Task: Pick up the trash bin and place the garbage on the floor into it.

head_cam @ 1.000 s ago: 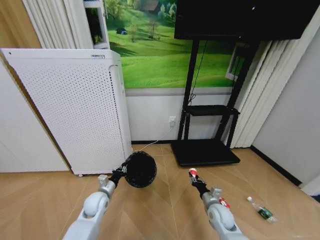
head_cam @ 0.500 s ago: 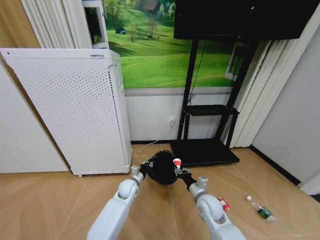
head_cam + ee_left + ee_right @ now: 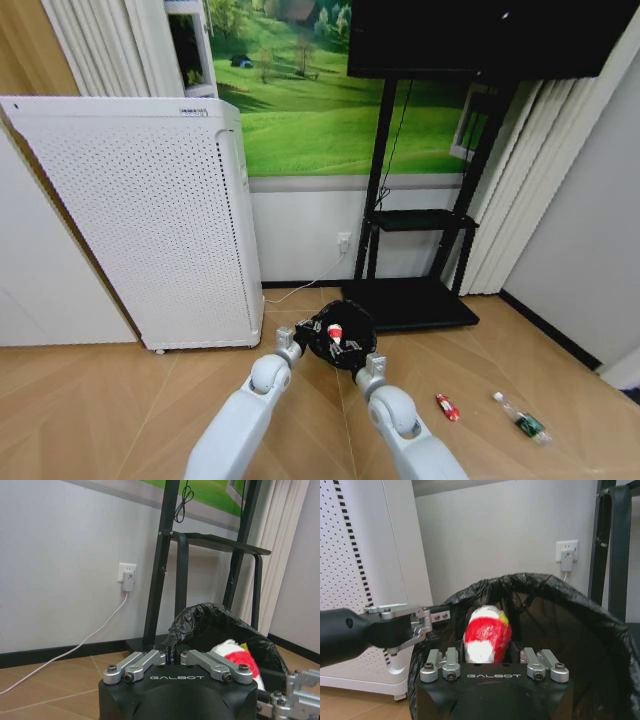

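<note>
The bin (image 3: 340, 338) hangs above bare floor (image 3: 90, 410), clear of the white appliance (image 3: 140, 215). The left gripper (image 3: 172, 656) is pinched on its bag rim; the right gripper (image 3: 487, 652) is opening to release a red-and-white piece (image 3: 486, 632) into it. Another piece (image 3: 447, 407) and a bottle (image 3: 522, 420) lie well apart, rightward.

"GALBOT" in white capitals on the black body of the left gripper (image 3: 172, 656), the same "GALBOT" on the black body of the right gripper (image 3: 487, 652), small label on the white perforated appliance (image 3: 196, 113) too small to read
</note>
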Tool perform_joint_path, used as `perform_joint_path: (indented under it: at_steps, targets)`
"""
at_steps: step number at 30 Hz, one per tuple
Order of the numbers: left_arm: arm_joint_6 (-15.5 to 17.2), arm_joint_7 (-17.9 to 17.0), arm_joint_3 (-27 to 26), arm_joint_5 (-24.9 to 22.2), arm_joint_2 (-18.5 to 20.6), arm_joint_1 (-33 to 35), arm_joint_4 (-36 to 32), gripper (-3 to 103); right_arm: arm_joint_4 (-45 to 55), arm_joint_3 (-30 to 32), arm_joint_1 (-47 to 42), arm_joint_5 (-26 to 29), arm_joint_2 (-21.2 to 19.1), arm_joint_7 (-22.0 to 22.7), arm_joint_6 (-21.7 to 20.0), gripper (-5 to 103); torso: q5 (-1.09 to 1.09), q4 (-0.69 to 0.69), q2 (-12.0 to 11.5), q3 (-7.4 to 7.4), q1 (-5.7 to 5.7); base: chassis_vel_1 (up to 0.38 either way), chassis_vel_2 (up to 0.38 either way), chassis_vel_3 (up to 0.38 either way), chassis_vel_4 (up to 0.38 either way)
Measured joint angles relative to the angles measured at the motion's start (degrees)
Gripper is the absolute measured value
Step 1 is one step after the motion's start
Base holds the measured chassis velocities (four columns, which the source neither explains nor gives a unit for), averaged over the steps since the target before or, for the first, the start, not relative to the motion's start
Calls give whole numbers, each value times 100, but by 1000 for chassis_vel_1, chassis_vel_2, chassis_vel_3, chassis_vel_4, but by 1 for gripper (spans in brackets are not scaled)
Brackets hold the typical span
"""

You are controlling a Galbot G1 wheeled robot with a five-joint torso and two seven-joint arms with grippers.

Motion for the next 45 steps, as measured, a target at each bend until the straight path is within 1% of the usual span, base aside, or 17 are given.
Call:
perform_joint_path:
  at_steps: [1,3,4,6,8,9,12,13,14,16,17,19,20,22,28,36,45]
  targets:
    - [0,0,-12,1,2,6,-3,7,23,25,6,-30,1,37,4,57,0,0,0,0,0,0,0,0,0]
    - [0,0,-20,2,4,10,-6,7,54,70,4,-39,8,61,6,57,1,0,0,0,0,0,0,0,0]
    - [1,7,-29,1,10,13,-13,7,121,174,-27,-34,13,82,4,70,0,-1,0,0,0,0,0,0,0]
    - [1,12,-34,1,14,14,-15,7,185,248,-77,-21,5,87,-7,70,0,-1,0,0,0,0,0,0,0]
    - [1,16,-36,4,6,16,-17,7,268,321,-174,5,-26,87,-22,80,0,-2,0,0,0,0,0,0,0]
    - [1,16,-36,4,6,16,-17,7,268,321,-174,5,-26,87,-22,80,0,-2,0,0,0,0,0,0,0]
    - [6,15,-36,0,7,39,-63,7,317,596,-272,118,-30,172,11,95,0,-2,0,0,-1,0,0,0,0]
    - [6,15,-36,0,7,39,-63,7,317,596,-272,118,-30,172,11,95,0,-2,0,0,-1,0,0,0,0]
    - [14,15,-54,-7,37,62,-104,7,330,721,-307,182,-27,247,41,99,0,-2,0,0,-1,0,0,0,0]
    - [32,9,-184,-37,167,166,-246,7,374,1069,-428,263,-38,449,151,100,1,-2,0,0,-1,0,0,0,0]
    - [32,9,-184,-37,167,166,-246,7,374,1069,-428,263,-38,449,151,100,1,-2,0,0,-1,0,0,0,0]
    - [52,8,-362,-51,279,308,-391,7,372,1289,-493,276,-72,504,193,100,0,-2,0,0,-1,0,0,0,0]
    - [55,6,-487,-52,342,409,-480,7,326,1370,-495,274,-94,517,243,100,0,1,0,0,-1,0,0,0,0]
    - [63,6,-605,-52,400,516,-587,7,258,1476,-509,273,-103,552,283,100,1,2,0,0,-1,0,0,0,0]
    - [98,13,-876,-84,597,812,-969,7,99,1788,-617,281,-145,602,329,100,-1,-2,0,0,-1,0,0,0,0]
    - [104,23,-1104,-102,788,1013,-1240,7,85,1723,-705,292,-119,444,357,100,0,0,1,-1,-1,0,0,0,0]
    - [104,27,-1182,-107,809,1092,-1343,7,99,1632,-716,258,-56,347,315,100,1,0,1,0,-1,-116,-107,100,107]
